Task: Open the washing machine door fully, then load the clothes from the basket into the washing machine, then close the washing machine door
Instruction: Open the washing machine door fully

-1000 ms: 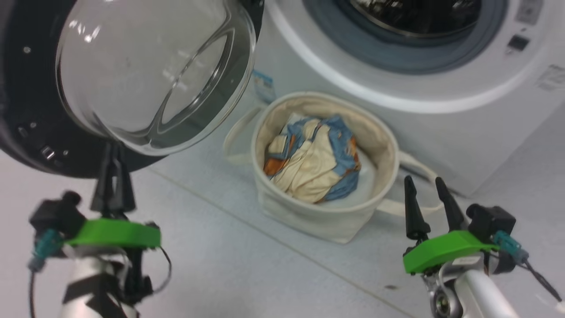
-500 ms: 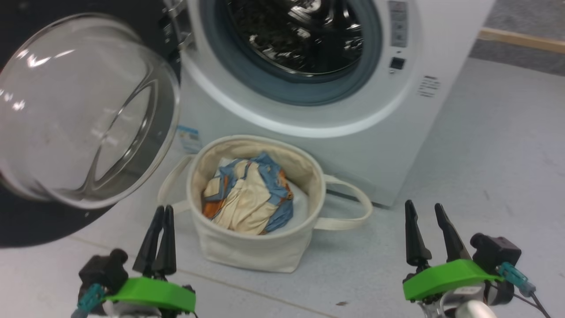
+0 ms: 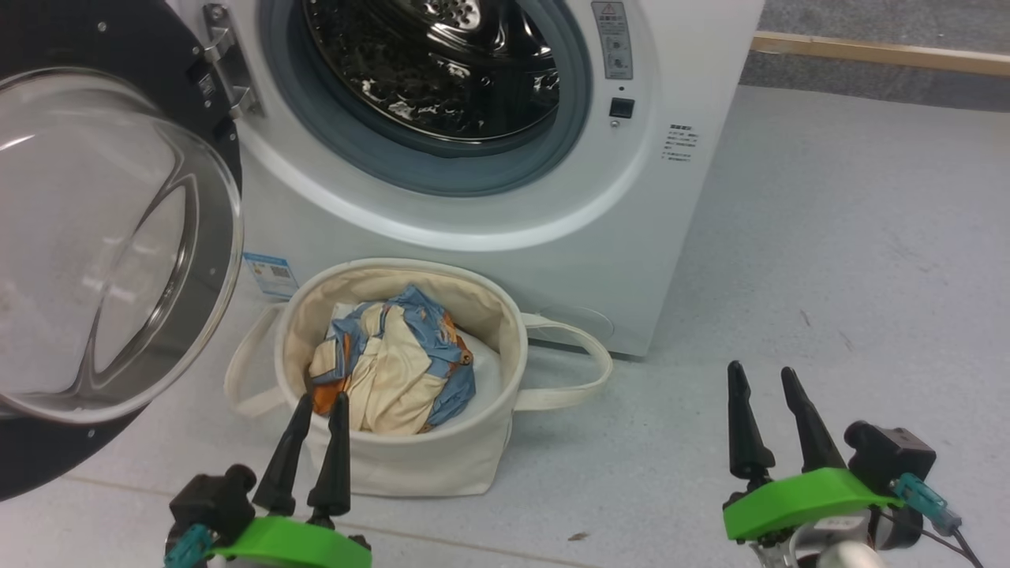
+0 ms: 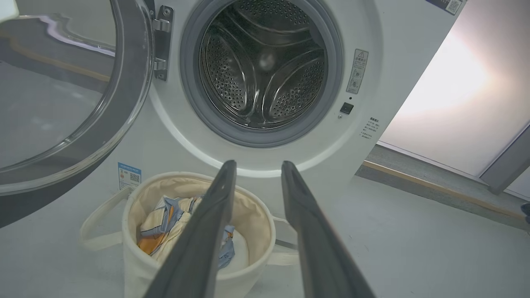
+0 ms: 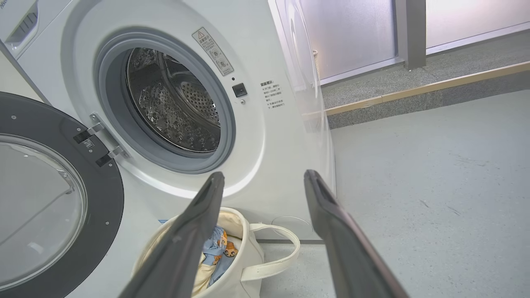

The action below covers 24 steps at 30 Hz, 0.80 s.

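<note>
Glossy black-rimmed washing machine door (image 3: 102, 39) stands open, soft round canvas basket (image 3: 410, 465) beside it.
Your left tool (image 3: 322, 399) and right tool (image 3: 761, 369) both stand parted, gripping nothing.

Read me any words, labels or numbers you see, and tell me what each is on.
Nothing is legible.
Warning sticker on the washing machine front: triangle sign, print too small.
Blue label above the basket: print too small.
Printed lines by the button: blurred.
</note>
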### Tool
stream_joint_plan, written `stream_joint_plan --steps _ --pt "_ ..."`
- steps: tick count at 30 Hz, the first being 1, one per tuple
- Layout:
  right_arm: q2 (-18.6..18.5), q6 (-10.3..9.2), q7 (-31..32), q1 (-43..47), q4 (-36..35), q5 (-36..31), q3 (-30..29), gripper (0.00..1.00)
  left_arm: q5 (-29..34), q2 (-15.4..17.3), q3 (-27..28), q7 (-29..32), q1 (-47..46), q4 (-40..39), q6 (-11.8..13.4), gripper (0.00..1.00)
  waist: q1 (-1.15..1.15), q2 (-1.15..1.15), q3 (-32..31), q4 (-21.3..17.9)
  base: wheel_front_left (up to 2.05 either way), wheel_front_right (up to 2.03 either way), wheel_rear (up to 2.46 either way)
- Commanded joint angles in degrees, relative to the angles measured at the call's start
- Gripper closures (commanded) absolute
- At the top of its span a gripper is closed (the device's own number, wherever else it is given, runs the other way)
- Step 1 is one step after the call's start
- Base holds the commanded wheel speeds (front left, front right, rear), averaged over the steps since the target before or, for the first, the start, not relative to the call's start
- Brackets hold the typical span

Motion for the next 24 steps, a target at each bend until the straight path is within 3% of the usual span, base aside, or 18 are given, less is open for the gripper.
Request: stream_joint_plan --steps 1,2,4,6,7,24 --pt "0.3 0.01 -0.7 -1.7 -1.6 -0.3 1.0 0.0 -0.3 0.8 1.6 -0.3 -1.9 -1.7 0.3 0.37 -0.01 0.0 -0.2 -0.5 0.0 0.0 0.0" --pt "0.3 0.01 -0.7 -1.7 -1.5 -0.3 1.0 0.0 -0.3 0.8 1.6 -0.3 -1.7 -1.5 0.4 0.34 -0.01 0.0 -0.3 -0.9 0.0 0.0 0.0" --pt "0.3 0.01 -0.7 -1.7 -1.3 -0.4 0.9 0.0 -0.3 0.8 1.7 -0.3 -1.6 -1.4 0.5 0.68 -0.01 0.0 -0.3 -1.7 0.0 0.0 0.0" --pt "0.3 0.01 -0.7 -1.8 -1.1 -0.6 0.7 0.0 -0.1 0.8 1.9 -0.3 -1.5 -1.2 0.8 0.12 -0.01 0.0 -0.2 -2.6 0.0 0.0 0.0" --pt "0.3 0.01 -0.7 -1.9 -1.0 -0.7 0.5 0.0 0.3 0.8 2.1 -0.3 -1.6 -1.1 1.0 0.0 -0.01 0.0 -0.1 -3.1 0.0 0.0 0.0" --pt "0.3 0.01 -0.7 -3.3 -0.2 -1.1 -0.9 0.0 2.0 0.8 1.5 -0.3 -3.0 0.7 2.0 0.0 -0.01 0.0 1.9 -7.1 0.0 0.0 0.0"
